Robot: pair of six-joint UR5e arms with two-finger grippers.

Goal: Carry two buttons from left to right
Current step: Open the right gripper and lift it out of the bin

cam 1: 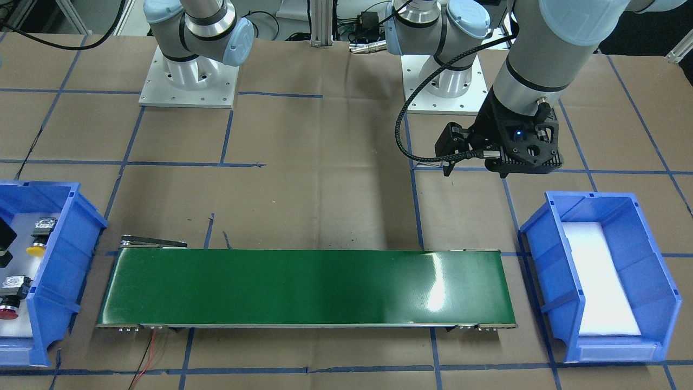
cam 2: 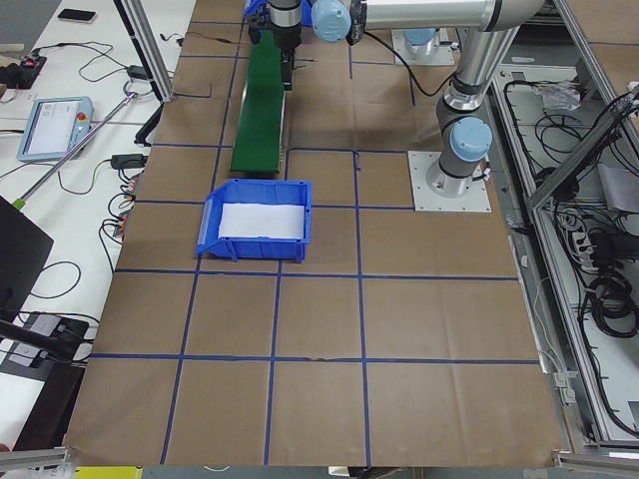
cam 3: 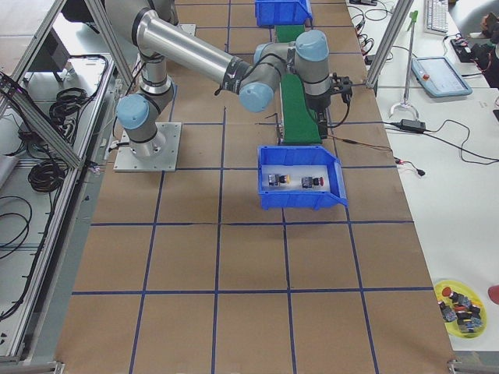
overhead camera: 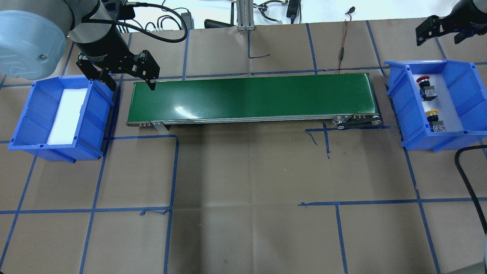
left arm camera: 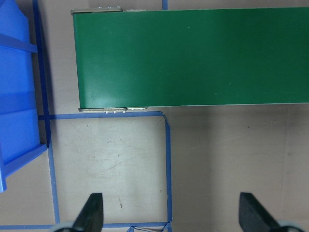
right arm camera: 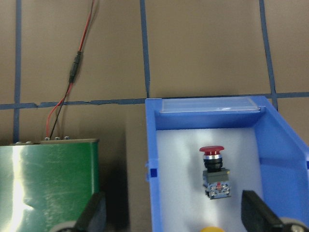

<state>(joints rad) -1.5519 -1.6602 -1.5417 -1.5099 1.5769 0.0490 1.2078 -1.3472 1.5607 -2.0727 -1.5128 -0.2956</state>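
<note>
The red button (overhead camera: 425, 86) and the yellow button (overhead camera: 434, 120) lie on white foam in the blue bin (overhead camera: 395, 99) on my right side. They also show in the front view as a yellow button (cam 1: 39, 238) and a red button (cam 1: 11, 298). My right gripper (overhead camera: 443, 30) hovers open and empty above the bin's far end. In its wrist view the gripper (right arm camera: 176, 217) looks down on the red button (right arm camera: 215, 169), with the yellow cap (right arm camera: 212, 228) at the bottom edge. My left gripper (overhead camera: 131, 82) is open and empty over the left end of the green conveyor belt (overhead camera: 251, 97).
A second blue bin (overhead camera: 95, 114), holding only white foam, stands at the belt's left end. A red-and-black wire (overhead camera: 342, 49) runs from the belt's far right corner. Both arm bases (cam 1: 189, 81) sit behind the belt. Blue tape lines cross the brown table.
</note>
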